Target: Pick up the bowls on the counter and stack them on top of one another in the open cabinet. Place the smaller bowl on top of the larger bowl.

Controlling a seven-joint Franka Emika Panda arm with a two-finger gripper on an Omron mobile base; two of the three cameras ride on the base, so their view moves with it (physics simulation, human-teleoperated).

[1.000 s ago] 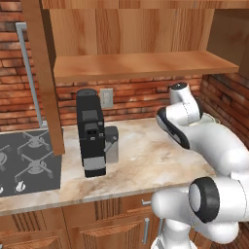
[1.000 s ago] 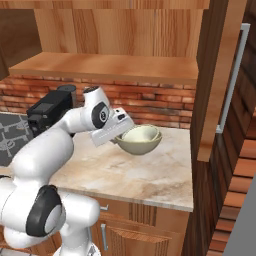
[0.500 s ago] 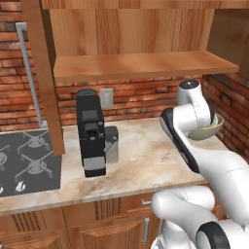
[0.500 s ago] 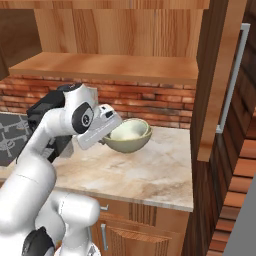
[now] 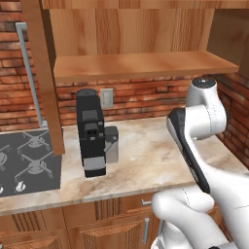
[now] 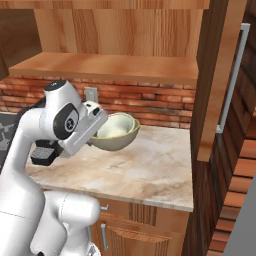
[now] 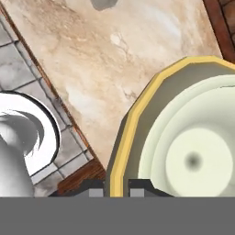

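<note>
hand view: glossy round larger bowl

One larger bowl; one coffee machine, seemingly.

No readable text, label or number on anything.

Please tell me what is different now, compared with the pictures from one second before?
The hand stays shut on the rim of the larger bowl and has carried it higher above the counter, toward the open cabinet's shelf. In the left base view the arm has swung up in front of the bowl. The black coffee machine, the stove and the camera views did not move.
</note>
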